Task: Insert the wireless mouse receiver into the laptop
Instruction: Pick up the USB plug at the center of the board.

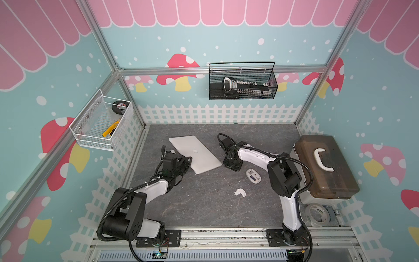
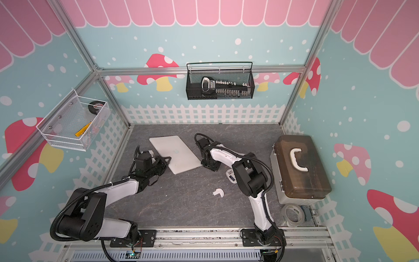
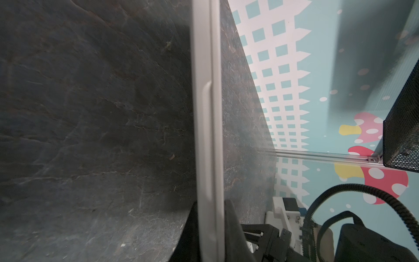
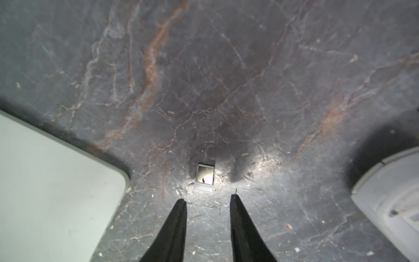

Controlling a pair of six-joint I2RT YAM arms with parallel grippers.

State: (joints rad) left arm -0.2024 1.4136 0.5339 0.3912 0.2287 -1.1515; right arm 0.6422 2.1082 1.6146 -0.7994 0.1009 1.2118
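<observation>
We see the mouse (image 1: 253, 175) nearest. Right gripper (image 4: 208, 199) jaws apart, nothing held; wireless mouse receiver (image 4: 205, 175) lies on the table (image 4: 226, 68) just past its tips, near the laptop (image 1: 192, 145) corner. Left gripper (image 3: 210, 202) clamps the laptop's edge.

mouse (image 2: 230, 177) half hidden, laptop (image 4: 49, 181) cropped

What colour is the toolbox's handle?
White; the handle shows best in a top view.
</observation>
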